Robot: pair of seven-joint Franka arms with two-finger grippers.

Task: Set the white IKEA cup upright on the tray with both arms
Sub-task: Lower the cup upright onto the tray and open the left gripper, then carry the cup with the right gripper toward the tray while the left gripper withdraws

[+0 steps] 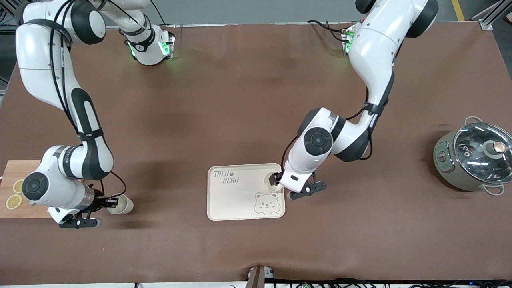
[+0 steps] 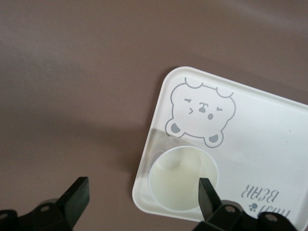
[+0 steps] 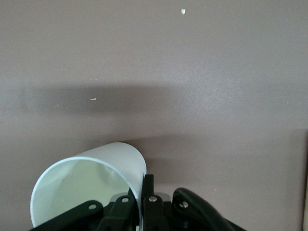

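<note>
The cream tray [image 1: 230, 202] with "TAIJI BEAR" and a bear face lies mid-table; it also shows in the left wrist view [image 2: 269, 144]. A white cup [image 1: 271, 182] stands upright in the tray's corner toward the left arm's end [image 2: 180, 180]. My left gripper [image 1: 276, 178] hangs over that cup, open [image 2: 143, 198], one finger over the cup's rim, the other over the table. My right gripper [image 1: 111, 202] is shut on the rim wall [image 3: 139, 190] of a second white cup [image 1: 122, 204], which lies tipped on its side [image 3: 86, 180] beside the cutting board.
A wooden cutting board [image 1: 16, 208] with lemon slices lies at the right arm's end of the table. A grey pot with a glass lid [image 1: 474, 157] stands at the left arm's end. Brown cloth covers the table.
</note>
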